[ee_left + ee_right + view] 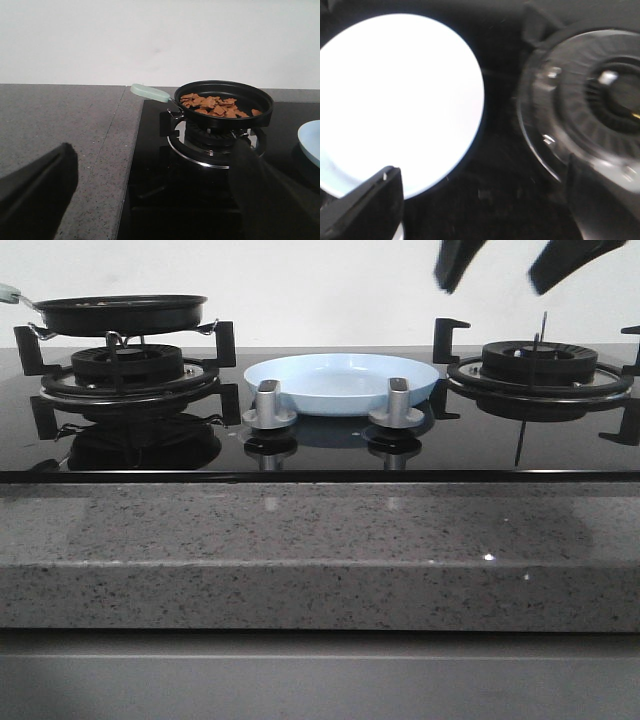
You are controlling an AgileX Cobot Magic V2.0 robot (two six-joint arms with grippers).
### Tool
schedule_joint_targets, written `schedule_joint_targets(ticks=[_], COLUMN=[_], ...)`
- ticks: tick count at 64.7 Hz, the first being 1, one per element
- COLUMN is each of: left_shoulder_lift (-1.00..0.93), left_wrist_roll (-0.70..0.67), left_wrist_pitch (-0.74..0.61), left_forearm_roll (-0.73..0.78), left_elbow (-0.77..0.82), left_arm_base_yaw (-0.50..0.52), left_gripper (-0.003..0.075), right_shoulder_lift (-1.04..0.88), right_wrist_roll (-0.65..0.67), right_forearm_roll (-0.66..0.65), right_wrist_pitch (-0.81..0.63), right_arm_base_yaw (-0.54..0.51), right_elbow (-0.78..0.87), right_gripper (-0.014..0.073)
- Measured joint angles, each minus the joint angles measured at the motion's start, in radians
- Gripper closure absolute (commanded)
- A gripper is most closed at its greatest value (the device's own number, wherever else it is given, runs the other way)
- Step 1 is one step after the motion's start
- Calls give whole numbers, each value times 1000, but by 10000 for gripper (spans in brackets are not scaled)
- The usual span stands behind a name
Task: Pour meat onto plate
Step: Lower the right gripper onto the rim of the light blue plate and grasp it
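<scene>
The meat (215, 106), a heap of small brown chunks, lies in a round black frying pan (225, 102) with a pale green handle (150, 92) on the left burner; in the front view the pan (122, 312) hides the meat. The pale-blue plate (342, 381) sits empty on the black stove top between the burners, behind two knobs; it also shows in the right wrist view (395, 100). My left gripper (155, 180) is open and empty, well short of the pan. My right gripper (525, 262) is open and empty, high above the right burner (540, 365).
Two grey stove knobs (269, 405) (398, 403) stand in front of the plate. Black pan supports (225, 345) rise around both burners. A speckled grey stone counter (300, 540) runs along the front and to the left of the stove (60, 120).
</scene>
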Motion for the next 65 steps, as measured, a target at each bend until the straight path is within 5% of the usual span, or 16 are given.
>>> schedule_joint_targets(ticks=[26,47,65], left_shoulder_lift=[0,0,0], left_wrist_roll=[0,0,0], left_wrist_pitch=[0,0,0], left_forearm_roll=[0,0,0], left_elbow=[0,0,0], left_arm_base_yaw=[0,0,0], left_gripper=[115,115,115], right_shoulder_lift=[322,447,459], right_wrist_roll=[-23,-37,-37], right_forearm_roll=[0,1,6], right_wrist_pitch=[287,369,382], right_arm_base_yaw=[7,7,7], right_elbow=[-406,-538,-570], right_gripper=[-67,-66,127])
